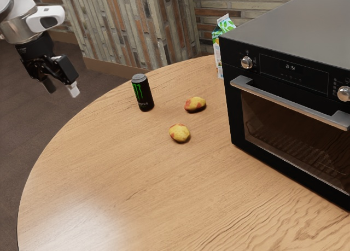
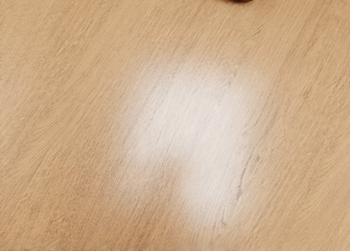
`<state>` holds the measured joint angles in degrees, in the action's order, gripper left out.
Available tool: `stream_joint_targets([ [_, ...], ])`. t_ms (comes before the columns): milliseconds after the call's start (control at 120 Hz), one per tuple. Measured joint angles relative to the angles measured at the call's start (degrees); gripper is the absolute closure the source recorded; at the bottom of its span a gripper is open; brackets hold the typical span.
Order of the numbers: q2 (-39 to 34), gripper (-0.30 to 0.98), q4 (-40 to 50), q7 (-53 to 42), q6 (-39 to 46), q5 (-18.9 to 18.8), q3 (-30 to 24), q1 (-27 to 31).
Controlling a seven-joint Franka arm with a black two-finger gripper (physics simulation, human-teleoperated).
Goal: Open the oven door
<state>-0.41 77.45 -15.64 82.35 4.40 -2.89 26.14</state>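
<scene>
Oven door [image 1: 292,136]: shut, on the front of the oven [image 1: 295,24], which stands on the bench [image 1: 109,180] at the exterior view's right; its bar handle [image 1: 290,101] runs across the top. Pincer [image 1: 62,88]: at the exterior view's far left, spread, well apart from the handle. Two yellow-and-red fruits [image 1: 179,133] lie left of the oven, one nearer, one farther (part of one shows in the wrist view). A black can [image 1: 143,93] stands upright left of the farther fruit. A carton [image 1: 216,50] stands at the oven's far left side.
</scene>
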Motion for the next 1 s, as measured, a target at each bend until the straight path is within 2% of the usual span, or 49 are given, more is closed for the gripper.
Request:
stream_joint_targets([
  [167,0.0,0.02,0.0,-0.3,0.0,0.0,0.0,2.4],
  [217,-0.7,0.02,-3.8,-0.4,-0.4,-0.1,-0.1,3.1],
  [275,-4.4,0.02,-9.2,-4.6,0.5,-4.4,-4.3,5.0],
  [300,-5.1,0.02,-10.3,-7.6,1.1,-6.8,-7.8,1.6],
  [350,-5.4,0.02,-11.5,-12.8,2.3,-10.2,-13.3,-14.3],
  [383,-5.5,0.02,-11.8,-15.9,3.0,-11.2,-16.9,-21.7],
  [433,-5.8,0.03,-11.7,-20.0,4.0,-10.3,-19.2,-26.7],
  [500,-6.5,0.03,-9.4,-25.1,5.2,-9.1,-20.2,-25.4],
  [558,-9.1,0.02,-2.8,-29.4,7.2,-7.4,-20.3,-23.9],
  [650,-10.9,0.02,3.6,-36.0,10.4,-4.5,-20.0,-25.4],
  [783,-7.1,0.02,2.1,-44.0,13.4,-1.9,-20.6,-26.1],
  [1000,-2.4,0.02,0.0,-53.8,15.6,-0.8,-22.7,-27.1],
])
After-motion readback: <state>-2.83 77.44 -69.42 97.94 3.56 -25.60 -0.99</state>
